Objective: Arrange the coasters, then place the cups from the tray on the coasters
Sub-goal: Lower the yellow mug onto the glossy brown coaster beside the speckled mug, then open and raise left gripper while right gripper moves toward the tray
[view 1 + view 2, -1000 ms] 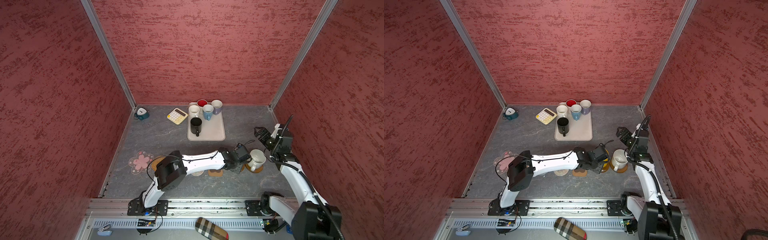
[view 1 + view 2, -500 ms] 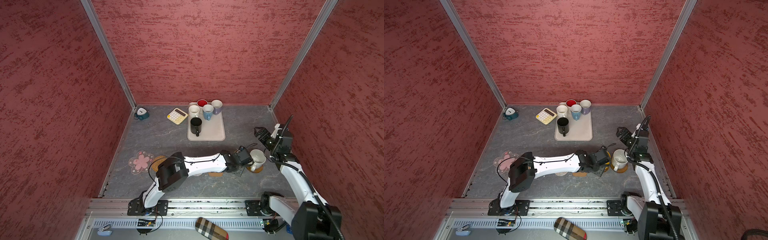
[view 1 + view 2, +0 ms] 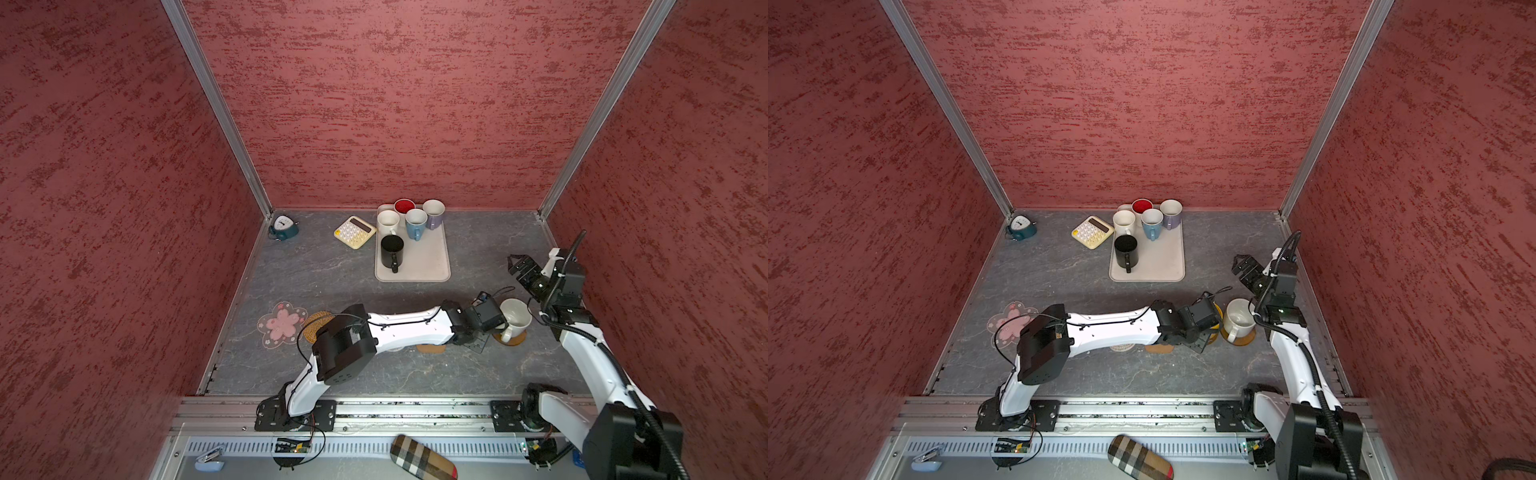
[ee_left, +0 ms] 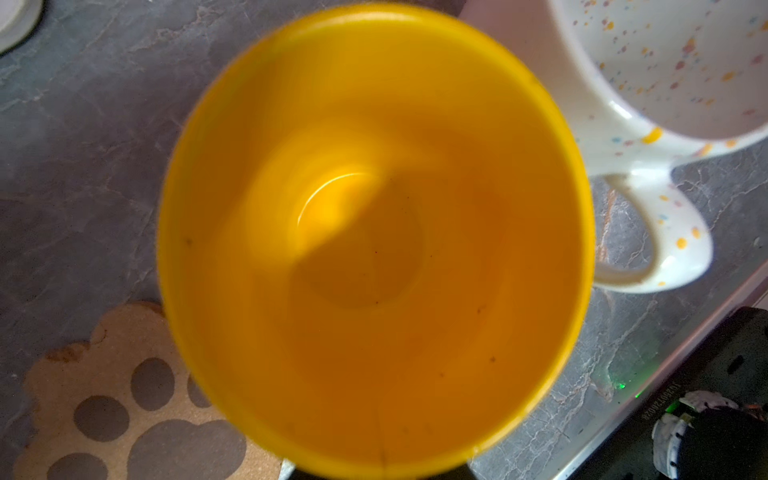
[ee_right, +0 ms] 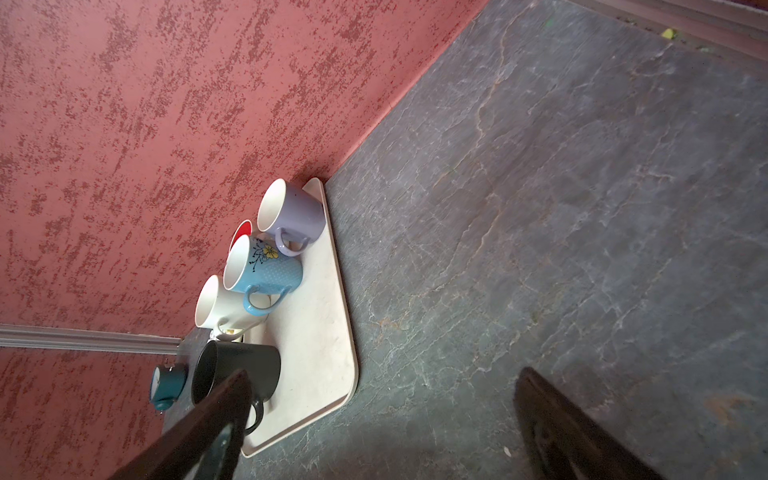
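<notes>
Evidently the placing step is in hand. In the left wrist view the yellow cup point(image 4: 374, 249) is seen from straight above, upright, with the paw-print coaster point(image 4: 104, 395) just beside it and the speckled white cup point(image 4: 665, 83) close on its other side. What lies under the yellow cup is hidden, so it cannot be told whether a coaster is beneath it.

The left tool point(image 3: 476, 338) is stretched across the desk point(image 3: 332, 282) to this spot. Its fingers are concealed by the wrist and the cup, so it cannot be told whether they are apart or clamped on the cup. The right tool point(image 3: 517, 264) is raised near the right edge of the desk, its fingers point(image 5: 224, 399) spread wide with nothing between them.

The speckled white cup is set on a brown coaster point(image 3: 517, 341). Five cups are left on the tray point(image 3: 432, 257): the black cup point(image 3: 392, 247), blue cup point(image 3: 415, 220), lavender cup point(image 3: 434, 210), plain white cup point(image 3: 387, 220) and red-lined cup point(image 3: 404, 205). The pink flower coaster point(image 3: 281, 324) and woven tan coaster point(image 3: 316, 326) lie bare.

If the yellow cup is seated, a clean release and a straight lift are called for next, so that it is not dragged against its white neighbour. Another cup would then be fetched from the tray, and the black cup is judged the easiest to reach.
</notes>
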You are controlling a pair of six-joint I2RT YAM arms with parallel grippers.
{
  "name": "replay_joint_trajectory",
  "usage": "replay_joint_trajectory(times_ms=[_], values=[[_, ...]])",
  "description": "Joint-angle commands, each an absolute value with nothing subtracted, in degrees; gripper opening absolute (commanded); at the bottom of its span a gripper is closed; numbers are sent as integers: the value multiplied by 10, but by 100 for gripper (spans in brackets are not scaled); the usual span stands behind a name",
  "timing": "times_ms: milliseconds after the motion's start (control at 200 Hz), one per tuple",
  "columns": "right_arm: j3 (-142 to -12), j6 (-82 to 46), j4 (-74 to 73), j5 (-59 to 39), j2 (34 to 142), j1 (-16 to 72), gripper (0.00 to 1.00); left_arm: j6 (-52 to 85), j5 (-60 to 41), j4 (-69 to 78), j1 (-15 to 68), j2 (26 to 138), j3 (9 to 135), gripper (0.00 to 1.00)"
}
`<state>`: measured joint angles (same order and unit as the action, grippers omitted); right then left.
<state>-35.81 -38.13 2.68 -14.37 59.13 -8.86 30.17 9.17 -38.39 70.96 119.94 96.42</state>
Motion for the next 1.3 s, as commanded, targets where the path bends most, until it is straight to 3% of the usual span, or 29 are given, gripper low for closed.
replay_joint_trajectory(times_ms=[0, 456, 666, 1022, 1297], values=[[-351, -383, 5, -151, 583, -93, 99, 305, 108, -371, 711, 1204, 965, 31], [-349, -380, 3, -156, 583, -93, 99, 297, 107, -374, 713, 1200, 965, 59], [-346, -366, -17, -192, 581, -93, 99, 290, 118, -381, 713, 1180, 964, 67], [-376, -325, -1, -262, 586, -92, 95, 237, 194, -391, 707, 1078, 917, 84], [-418, -313, 43, -197, 581, -29, 93, 241, 215, -370, 680, 960, 831, 100]])
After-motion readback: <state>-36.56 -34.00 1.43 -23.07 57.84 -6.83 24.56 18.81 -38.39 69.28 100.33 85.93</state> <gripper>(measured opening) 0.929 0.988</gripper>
